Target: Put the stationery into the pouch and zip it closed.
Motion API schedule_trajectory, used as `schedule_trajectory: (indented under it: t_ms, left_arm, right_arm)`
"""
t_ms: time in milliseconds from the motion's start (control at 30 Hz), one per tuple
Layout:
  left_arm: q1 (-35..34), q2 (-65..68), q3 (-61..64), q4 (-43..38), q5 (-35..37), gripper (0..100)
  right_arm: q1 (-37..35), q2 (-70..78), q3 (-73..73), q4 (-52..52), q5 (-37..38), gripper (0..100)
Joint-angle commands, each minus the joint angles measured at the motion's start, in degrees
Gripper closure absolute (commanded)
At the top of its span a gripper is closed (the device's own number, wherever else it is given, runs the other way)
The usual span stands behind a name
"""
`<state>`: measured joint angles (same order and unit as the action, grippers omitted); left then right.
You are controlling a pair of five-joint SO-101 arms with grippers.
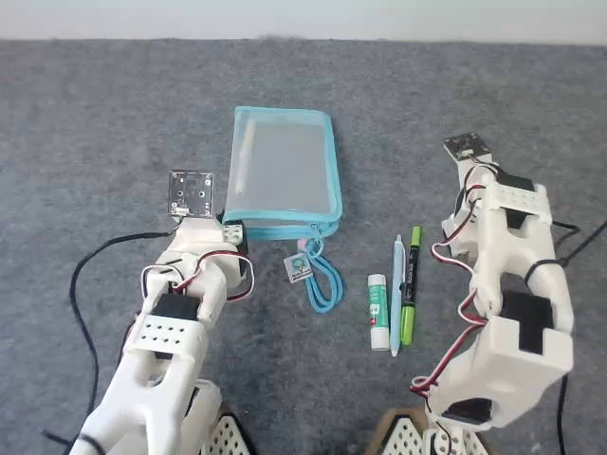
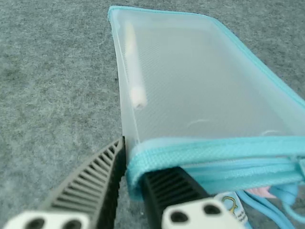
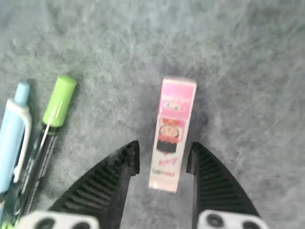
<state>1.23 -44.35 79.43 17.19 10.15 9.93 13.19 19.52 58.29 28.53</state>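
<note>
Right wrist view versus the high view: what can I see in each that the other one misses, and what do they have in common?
Right wrist view: a small pink box lying between the open fingers of the right gripper. High view: the clear pouch with blue trim, its cord loop, and a white glue stick. Shared: the blue pen and the green pen lying side by side on the grey felt table.
</note>
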Motion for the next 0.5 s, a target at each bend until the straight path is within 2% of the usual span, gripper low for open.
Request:
schedule_trajectory:
  t_ms: [0,133,333,467]
  left_arm:
    - [-0.3,-0.4,-0.6,-1.4,0.0,99]
    - [-0.3,-0.3,-0.6,-1.4,0.1,99]
    - [-0.3,-0.4,-0.6,-1.4,0.1,99]
    - [-0.3,-0.4,-0.6,-1.4,0.1,99]
  right_arm:
    - [1.1,0.5,-0.8,-1.6,-0.4,84.6]
    - [2.1,0.3,-0.4,-1.1,-0.4,90.1]
    - [2.8,0.6,-0.6,0.8,-0.1,91.2]
    - [2.9,0.5,-0.4,0.7,0.0,99.4]
